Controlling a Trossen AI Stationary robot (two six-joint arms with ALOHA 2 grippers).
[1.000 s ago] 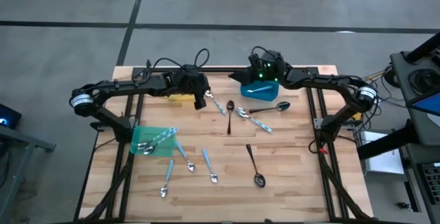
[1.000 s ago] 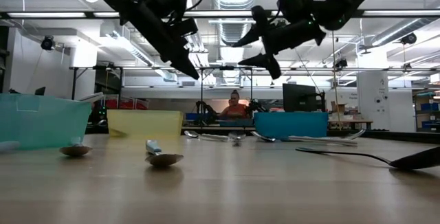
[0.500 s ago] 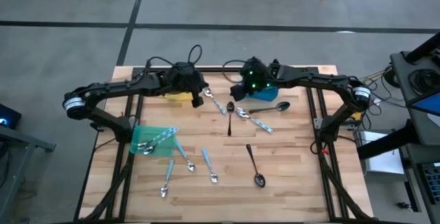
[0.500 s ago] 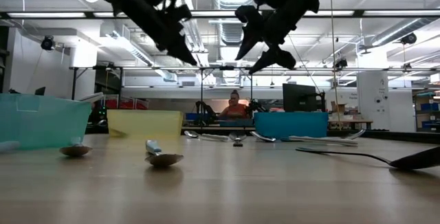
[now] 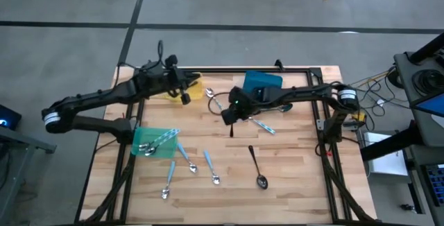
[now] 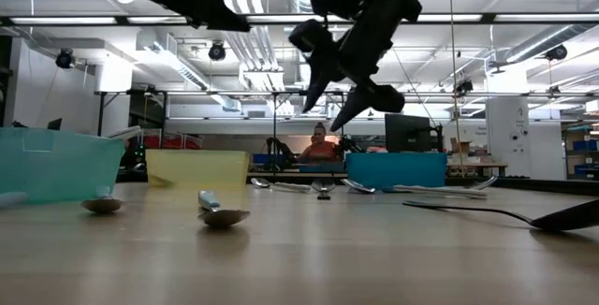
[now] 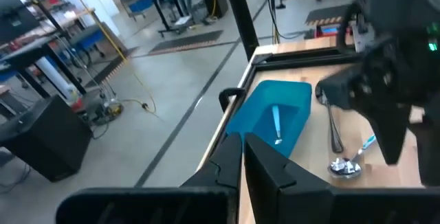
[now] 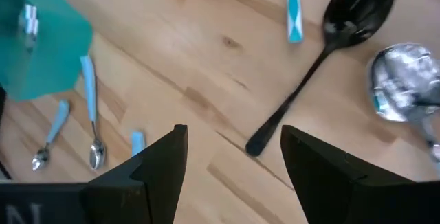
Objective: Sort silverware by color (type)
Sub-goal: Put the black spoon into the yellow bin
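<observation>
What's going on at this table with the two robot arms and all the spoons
Two dark robot arms are sorting spoons into coloured plastic bins on a wooden table. The right gripper hangs open above a small black spoon near the table's middle, holding nothing. The left gripper is shut and empty, by the yellow bin. The green bin holds a few blue-handled spoons; others lie loose.

no readable text, labels or numbers anywhere in these views, room signage too small to read
</observation>
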